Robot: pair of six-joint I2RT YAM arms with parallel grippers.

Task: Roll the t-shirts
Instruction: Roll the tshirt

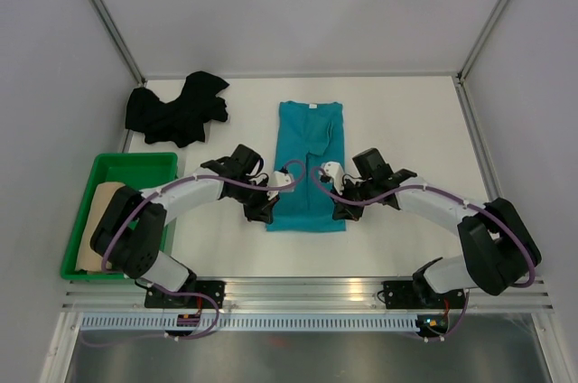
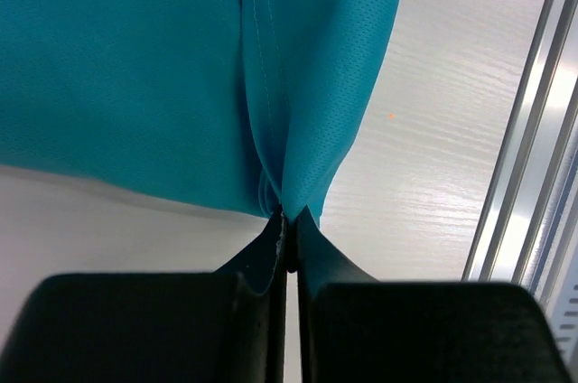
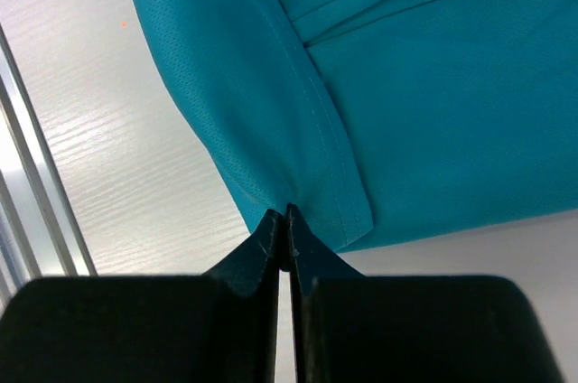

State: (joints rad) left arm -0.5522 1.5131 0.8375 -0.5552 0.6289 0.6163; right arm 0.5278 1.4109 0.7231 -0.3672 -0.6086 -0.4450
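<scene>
The teal t-shirt (image 1: 309, 162) lies folded into a long strip in the middle of the table, collar at the far end. My left gripper (image 1: 263, 213) is shut on its near left corner, and the wrist view shows the teal cloth (image 2: 181, 76) pinched at the fingertips (image 2: 289, 225). My right gripper (image 1: 344, 211) is shut on its near right corner, where the hem (image 3: 298, 112) bunches at the tips (image 3: 285, 220). The black t-shirt (image 1: 178, 108) lies crumpled at the far left. The beige-tan t-shirt (image 1: 97, 225) lies rolled in the green tray (image 1: 135, 166).
The green tray stands at the left near edge. An aluminium rail (image 1: 307, 290) runs along the table's near edge, also in the left wrist view (image 2: 533, 148). White enclosure walls stand at the back and sides.
</scene>
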